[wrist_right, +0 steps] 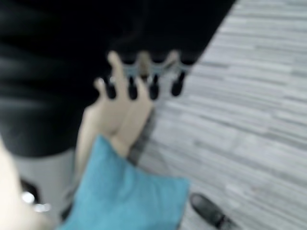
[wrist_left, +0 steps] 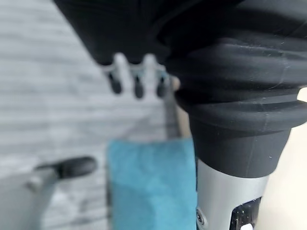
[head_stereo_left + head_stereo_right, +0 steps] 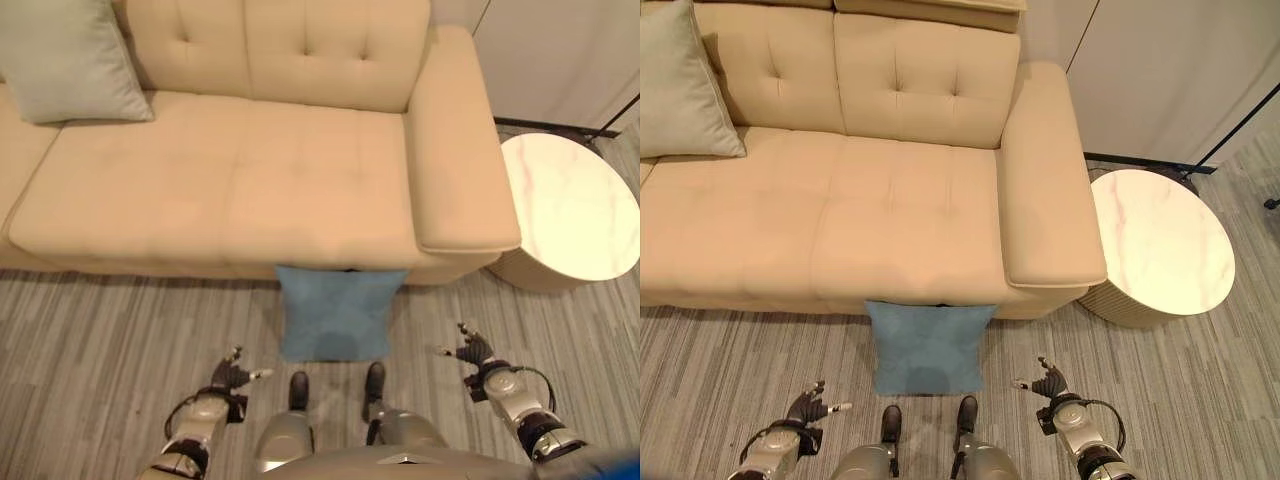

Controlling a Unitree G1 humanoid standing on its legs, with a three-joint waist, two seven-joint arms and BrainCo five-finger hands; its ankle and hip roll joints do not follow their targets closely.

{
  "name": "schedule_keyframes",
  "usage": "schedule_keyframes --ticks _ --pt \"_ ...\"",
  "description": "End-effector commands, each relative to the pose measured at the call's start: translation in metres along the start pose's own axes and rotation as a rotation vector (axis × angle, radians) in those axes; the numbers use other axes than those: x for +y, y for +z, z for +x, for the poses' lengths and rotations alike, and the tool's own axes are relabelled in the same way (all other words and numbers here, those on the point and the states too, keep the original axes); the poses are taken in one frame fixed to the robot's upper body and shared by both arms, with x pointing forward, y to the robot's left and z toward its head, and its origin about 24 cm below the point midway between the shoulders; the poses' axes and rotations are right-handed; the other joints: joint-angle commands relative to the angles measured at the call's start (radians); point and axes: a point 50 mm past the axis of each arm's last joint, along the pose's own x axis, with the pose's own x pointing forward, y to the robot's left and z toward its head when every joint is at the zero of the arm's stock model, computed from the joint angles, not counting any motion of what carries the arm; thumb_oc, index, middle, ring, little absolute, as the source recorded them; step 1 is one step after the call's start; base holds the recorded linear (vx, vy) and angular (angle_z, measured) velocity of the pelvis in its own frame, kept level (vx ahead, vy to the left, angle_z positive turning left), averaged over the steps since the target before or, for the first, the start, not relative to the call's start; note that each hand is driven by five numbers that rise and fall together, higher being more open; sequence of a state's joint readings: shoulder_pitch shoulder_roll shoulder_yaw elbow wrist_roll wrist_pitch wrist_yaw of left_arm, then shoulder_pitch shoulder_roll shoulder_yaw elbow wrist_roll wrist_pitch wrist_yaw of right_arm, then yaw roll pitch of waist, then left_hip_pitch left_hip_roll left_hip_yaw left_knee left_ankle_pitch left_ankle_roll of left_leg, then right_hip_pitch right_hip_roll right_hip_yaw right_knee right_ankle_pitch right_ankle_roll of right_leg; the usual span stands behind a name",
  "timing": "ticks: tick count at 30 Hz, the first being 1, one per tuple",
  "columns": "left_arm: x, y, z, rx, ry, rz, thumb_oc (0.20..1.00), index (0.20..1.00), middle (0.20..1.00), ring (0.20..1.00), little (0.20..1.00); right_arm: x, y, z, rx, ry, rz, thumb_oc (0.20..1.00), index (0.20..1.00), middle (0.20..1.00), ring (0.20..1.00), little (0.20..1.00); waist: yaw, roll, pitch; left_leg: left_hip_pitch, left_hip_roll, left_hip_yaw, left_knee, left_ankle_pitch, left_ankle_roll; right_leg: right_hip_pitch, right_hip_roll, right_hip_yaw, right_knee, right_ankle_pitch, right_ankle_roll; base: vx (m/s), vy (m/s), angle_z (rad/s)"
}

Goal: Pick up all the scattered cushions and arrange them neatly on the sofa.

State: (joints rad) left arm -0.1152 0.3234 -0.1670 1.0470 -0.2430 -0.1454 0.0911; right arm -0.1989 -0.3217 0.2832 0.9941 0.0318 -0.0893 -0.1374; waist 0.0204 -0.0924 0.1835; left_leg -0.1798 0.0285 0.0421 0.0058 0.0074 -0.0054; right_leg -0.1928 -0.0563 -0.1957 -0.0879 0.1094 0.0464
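Blue cushion (image 3: pixel 338 310) — on the floor against the sofa (image 3: pixel 250 170) front, likely soft and light; grasp its side edges — left robot hand (image 3: pixel 232 378) and right robot hand (image 3: pixel 472 352) both open, empty.

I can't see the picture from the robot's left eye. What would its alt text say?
A blue cushion lies on the striped grey floor against the front of a beige sofa, between the robot's empty left hand and right hand, both open. A pale grey-green cushion leans on the sofa's backrest at the upper left, and a round white side table stands by its right armrest.
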Motion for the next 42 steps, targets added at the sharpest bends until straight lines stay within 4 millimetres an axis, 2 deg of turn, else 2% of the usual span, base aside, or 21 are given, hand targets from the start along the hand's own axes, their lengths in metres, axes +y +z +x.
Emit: schedule_keyframes --ticks 1,6,7,8,11,12,13,14,15,16,17,18,19,21,23,24,26,27,35,42 --pt "0.012 0.063 0.010 -0.234 0.083 -0.125 1.000 1.000 1.000 1.000 1.000 -0.026 0.049 0.008 -0.181 -0.096 0.045 1.000 1.000 1.000 1.000 1.000 0.010 -0.019 0.086 -0.126 -0.044 -0.036 0.133 -0.062 -0.038 -0.108 -0.072 -0.002 0.178 -0.076 0.105 -0.17 -0.025 0.18" --pt "0.024 0.123 0.011 -0.423 0.154 -0.259 1.000 1.000 1.000 1.000 1.000 -0.051 0.102 0.013 -0.332 -0.202 0.116 1.000 1.000 1.000 1.000 1.000 0.003 0.003 0.145 -0.327 -0.037 -0.039 0.263 -0.064 -0.051 -0.309 -0.104 -0.046 0.324 -0.108 0.089 -0.13 -0.031 0.12" --pt "0.030 0.146 0.010 -0.487 0.180 -0.296 1.000 1.000 1.000 1.000 1.000 -0.065 0.129 0.012 -0.404 -0.251 0.140 1.000 1.000 1.000 1.000 1.000 0.001 0.013 0.161 -0.410 -0.025 -0.047 0.326 -0.095 -0.062 -0.398 -0.110 -0.042 0.400 -0.148 0.091 -0.07 -0.051 0.22" --pt "0.030 0.147 0.010 -0.488 0.179 -0.296 1.000 1.000 1.000 1.000 1.000 -0.065 0.129 0.012 -0.405 -0.252 0.140 1.000 1.000 1.000 1.000 1.000 0.001 0.014 0.159 -0.416 -0.025 -0.047 0.332 -0.098 -0.062 -0.403 -0.110 -0.042 0.404 -0.150 0.091 -0.04 -0.037 0.23" --pt "0.037 0.175 0.008 -0.559 0.207 -0.302 1.000 1.000 1.000 1.000 1.000 -0.085 0.165 0.008 -0.508 -0.326 0.158 1.000 1.000 1.000 1.000 1.000 -0.015 0.017 0.167 -0.562 -0.014 -0.053 0.409 -0.103 -0.068 -0.551 -0.126 -0.036 0.502 -0.173 0.086 -0.06 -0.018 0.22" --pt "0.037 0.175 0.008 -0.559 0.207 -0.302 1.000 1.000 1.000 1.000 1.000 -0.085 0.165 0.008 -0.508 -0.326 0.158 1.000 1.000 1.000 1.000 1.000 -0.015 0.017 0.167 -0.562 -0.014 -0.053 0.409 -0.103 -0.068 -0.551 -0.126 -0.036 0.502 -0.173 0.086 -0.06 -0.010 0.12" --pt "0.046 0.213 0.003 -0.640 0.251 -0.322 1.000 1.000 1.000 1.000 1.000 -0.105 0.207 -0.002 -0.621 -0.406 0.207 1.000 1.000 1.000 1.000 1.000 -0.041 0.021 0.166 -0.740 0.003 -0.061 0.495 -0.119 -0.072 -0.731 -0.142 -0.024 0.610 -0.202 0.082 -0.03 0.006 0.08" --pt "0.046 0.214 0.003 -0.641 0.251 -0.323 1.000 1.000 1.000 1.000 1.000 -0.105 0.208 -0.002 -0.622 -0.407 0.208 1.000 1.000 1.000 1.000 1.000 -0.042 0.022 0.163 -0.747 0.003 -0.061 0.499 -0.120 -0.072 -0.738 -0.143 -0.024 0.614 -0.203 0.082 -0.02 0.005 0.19" --pt "0.049 0.230 0.000 -0.673 0.260 -0.340 1.000 1.000 1.000 1.000 1.000 -0.113 0.226 -0.008 -0.678 -0.441 0.246 1.000 1.000 1.000 1.000 1.000 -0.056 0.019 0.162 -0.824 0.008 -0.069 0.534 -0.128 -0.068 -0.812 -0.143 -0.016 0.652 -0.209 0.081 0.02 0.000 0.17" --pt "0.049 0.231 0.000 -0.674 0.260 -0.341 1.000 1.000 1.000 1.000 1.000 -0.113 0.226 -0.008 -0.679 -0.441 0.247 1.000 1.000 1.000 1.000 1.000 -0.057 0.020 0.158 -0.833 0.007 -0.069 0.539 -0.129 -0.068 -0.820 -0.144 -0.016 0.656 -0.210 0.081 0.04 0.009 0.19" --pt "0.049 0.248 -0.005 -0.716 0.256 -0.356 1.000 1.000 1.000 1.000 1.000 -0.120 0.240 -0.014 -0.717 -0.469 0.286 1.000 1.000 1.000 1.000 1.000 -0.070 0.020 0.155 -0.895 0.011 -0.072 0.561 -0.137 -0.065 -0.877 -0.143 -0.010 0.674 -0.219 0.080 0.03 0.011 0.05" --pt "0.049 0.248 -0.005 -0.717 0.256 -0.356 1.000 1.000 1.000 1.000 1.000 -0.120 0.240 -0.014 -0.718 -0.469 0.287 1.000 1.000 1.000 1.000 1.000 -0.070 0.020 0.152 -0.900 0.011 -0.072 0.563 -0.138 -0.065 -0.882 -0.144 -0.009 0.677 -0.220 0.080 0.05 0.029 0.00" --pt "0.050 0.267 -0.011 -0.764 0.256 -0.356 1.000 1.000 1.000 1.000 1.000 -0.125 0.252 -0.019 -0.752 -0.496 0.313 1.000 1.000 1.000 1.000 1.000 -0.083 0.020 0.155 -0.953 0.005 -0.078 0.586 -0.145 -0.060 -0.933 -0.143 -0.001 0.690 -0.225 0.080 0.04 0.021 -0.05" --pt "0.053 0.288 -0.020 -0.821 0.265 -0.362 1.000 1.000 1.000 1.000 1.000 -0.131 0.263 -0.024 -0.778 -0.519 0.348 1.000 1.000 1.000 1.000 1.000 -0.096 0.021 0.150 -1.018 0.002 -0.081 0.602 -0.151 -0.053 -0.999 -0.143 0.007 0.709 -0.224 0.087 0.04 0.022 -0.03" --pt "0.051 0.295 -0.022 -0.838 0.261 -0.359 1.000 1.000 1.000 1.000 1.000 -0.132 0.268 -0.027 -0.797 -0.527 0.353 1.000 1.000 1.000 1.000 1.000 -0.101 0.022 0.146 -1.041 0.002 -0.080 0.613 -0.154 -0.050 -1.018 -0.143 0.012 0.710 -0.227 0.086 0.02 0.010 -0.01" --pt "0.052 0.314 -0.031 -0.888 0.264 -0.349 1.000 1.000 1.000 1.000 1.000 -0.136 0.277 -0.031 -0.822 -0.545 0.379 1.000 1.000 1.000 1.000 1.000 -0.114 0.021 0.149 -1.089 -0.004 -0.082 0.637 -0.160 -0.044 -1.070 -0.144 0.025 0.734 -0.229 0.087 0.04 0.039 -0.02" --pt "0.054 0.334 -0.041 -0.940 0.269 -0.335 1.000 1.000 1.000 1.000 1.000 -0.137 0.288 -0.037 -0.858 -0.550 0.404 1.000 1.000 1.000 1.000 1.000 -0.125 0.022 0.155 -1.134 -0.007 -0.074 0.658 -0.171 -0.033 -1.123 -0.138 0.043 0.748 -0.228 0.090 0.05 0.052 -0.02" --pt "0.054 0.335 -0.042 -0.942 0.269 -0.335 1.000 1.000 1.000 1.000 1.000 -0.138 0.288 -0.037 -0.859 -0.550 0.404 1.000 1.000 1.000 1.000 1.000 -0.125 0.021 0.154 -1.138 -0.007 -0.073 0.660 -0.172 -0.033 -1.128 -0.138 0.044 0.750 -0.228 0.090 0.04 0.024 -0.02" --pt "0.064 0.387 -0.074 -1.065 0.306 -0.242 1.000 1.000 1.000 1.000 1.000 -0.147 0.320 -0.055 -0.956 -0.535 0.412 1.000 1.000 1.000 1.000 1.000 -0.148 0.024 0.165 -1.270 0.001 -0.059 0.782 -0.204 -0.013 -1.270 -0.125 0.092 0.823 -0.227 0.094 0.04 0.036 -0.10" --pt "0.049 0.414 -0.099 -1.178 0.255 -0.207 1.000 1.000 1.000 1.000 1.000 -0.148 0.347 -0.074 -1.058 -0.496 0.426 1.000 1.000 1.000 1.000 1.000 -0.152 0.032 0.184 -1.350 0.005 -0.047 0.848 -0.213 -0.012 -1.359 -0.120 0.119 0.877 -0.231 0.090 0.02 0.010 -0.10"
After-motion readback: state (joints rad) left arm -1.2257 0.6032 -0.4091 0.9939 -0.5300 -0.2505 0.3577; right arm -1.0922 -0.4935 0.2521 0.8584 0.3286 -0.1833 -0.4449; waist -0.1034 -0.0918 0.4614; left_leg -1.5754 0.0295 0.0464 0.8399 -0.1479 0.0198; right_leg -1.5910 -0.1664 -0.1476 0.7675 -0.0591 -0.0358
